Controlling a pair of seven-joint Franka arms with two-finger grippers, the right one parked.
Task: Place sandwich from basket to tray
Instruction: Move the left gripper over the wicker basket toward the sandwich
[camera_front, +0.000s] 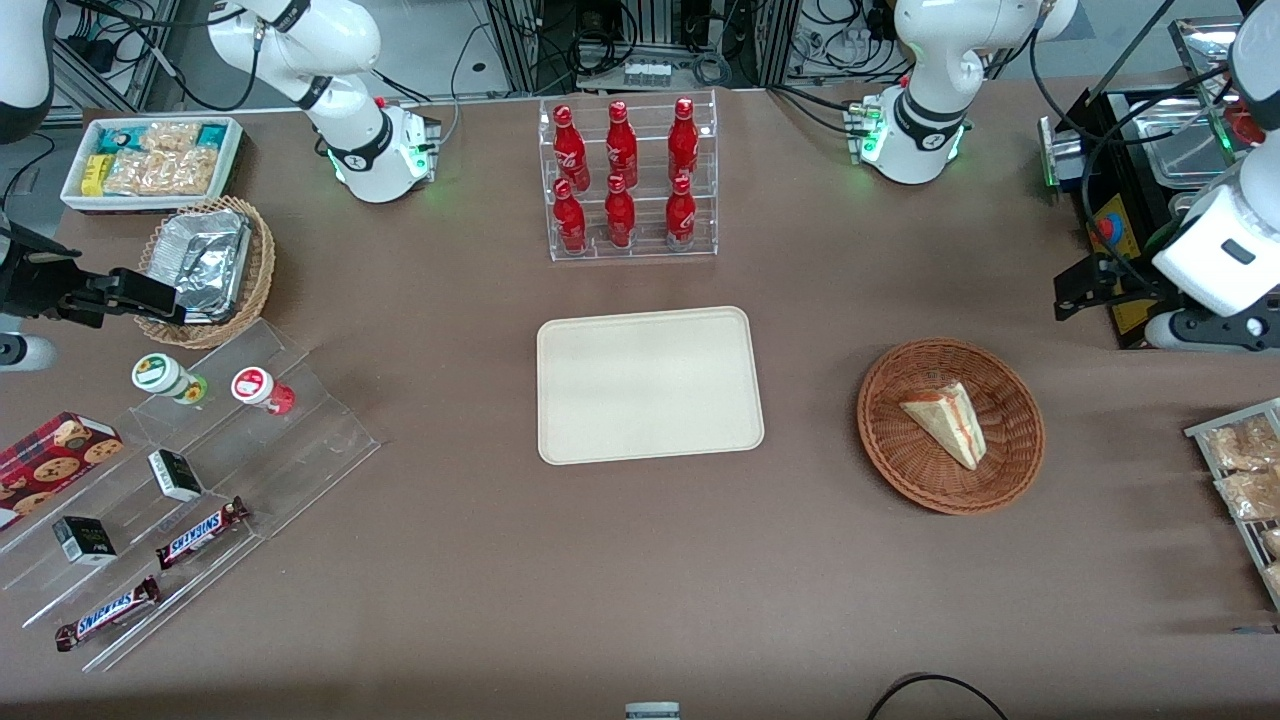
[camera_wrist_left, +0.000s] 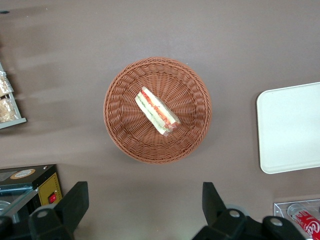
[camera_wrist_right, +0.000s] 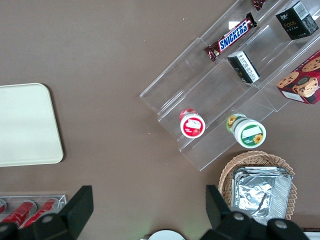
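The sandwich (camera_wrist_left: 157, 111) lies in the basket (camera_wrist_left: 192, 82) at the right of the front view, long axis diagonal. The gripper (camera_wrist_left: 145, 207) hovers high above, jaws spread, offset from the wedge; tray (camera_front: 560, 440) at centre.

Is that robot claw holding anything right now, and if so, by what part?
Nothing. The left arm's gripper hangs open above the table, apart from the round reddish-brown wicker basket, where the small triangular white-bread sandwich lies untouched.
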